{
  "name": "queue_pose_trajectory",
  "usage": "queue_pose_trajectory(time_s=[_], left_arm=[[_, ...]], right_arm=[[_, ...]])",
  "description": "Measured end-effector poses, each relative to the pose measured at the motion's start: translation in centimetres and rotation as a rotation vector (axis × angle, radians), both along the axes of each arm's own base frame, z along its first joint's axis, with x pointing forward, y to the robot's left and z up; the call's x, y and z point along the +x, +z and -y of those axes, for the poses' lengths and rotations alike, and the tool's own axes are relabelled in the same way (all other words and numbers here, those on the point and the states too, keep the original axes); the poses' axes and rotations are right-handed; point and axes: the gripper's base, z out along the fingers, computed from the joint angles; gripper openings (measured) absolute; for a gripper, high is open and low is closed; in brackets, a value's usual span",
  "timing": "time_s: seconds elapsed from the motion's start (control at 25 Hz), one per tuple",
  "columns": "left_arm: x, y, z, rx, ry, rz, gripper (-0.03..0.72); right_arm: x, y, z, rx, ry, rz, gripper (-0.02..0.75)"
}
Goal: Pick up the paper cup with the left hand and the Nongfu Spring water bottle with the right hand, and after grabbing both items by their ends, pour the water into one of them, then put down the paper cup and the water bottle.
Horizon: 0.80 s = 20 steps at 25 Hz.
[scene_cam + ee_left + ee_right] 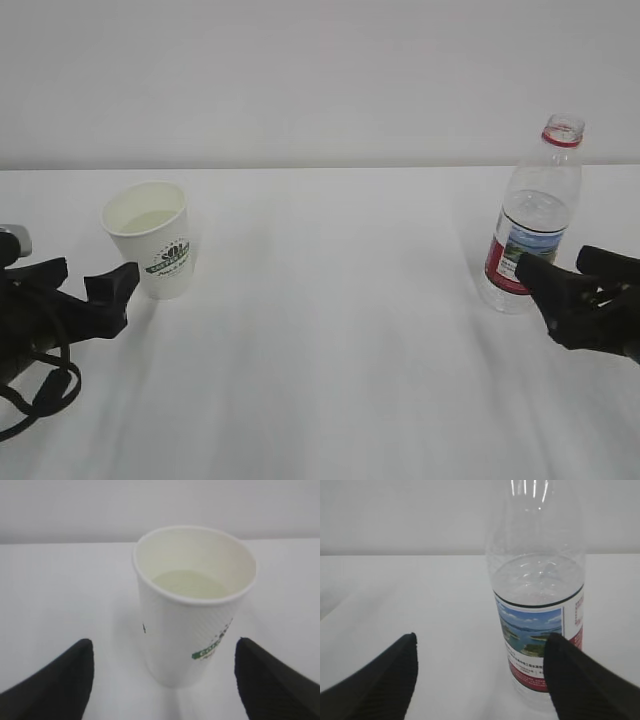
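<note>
left end effector (162, 680) wide, near paper cup (192, 605); right end effector (480, 675) wide, near water bottle (537, 605)

Very little text can be read. On the paper cup (152, 238), at left of centre in the exterior frame, a round dark-green logo with a curved banner is printed; its lettering is too small to be made out. In the left wrist frame only the banner's edge is seen at lower right of the cup (192, 605), with a few white letters, not legible. On the Nongfu Spring water bottle (537, 605) a label with a lake-and-hills picture is seen in the right wrist frame; below it, lines of small white print on red, and a vertical strip of red print at the right edge, are blurred and unreadable. No brand name or numbers can be read.
</note>
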Motion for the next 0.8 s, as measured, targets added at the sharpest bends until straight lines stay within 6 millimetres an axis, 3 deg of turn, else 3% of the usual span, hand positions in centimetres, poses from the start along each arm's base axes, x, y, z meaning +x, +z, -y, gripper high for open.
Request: queue_pose_trajectory(time_s=[0.44,0.8], left_arm=[[-0.2,3.4,-0.2,-0.059,0.008,0.123,0.63],[-0.4,5.9,-0.8,-0.117,0.067,0.213,0.624]], right_arm=[[0.2,0.1,0.2,0.007,-0.032,0.004,0.588],[3.3,2.2,0.2,0.051,-0.065,0.113,0.588]])
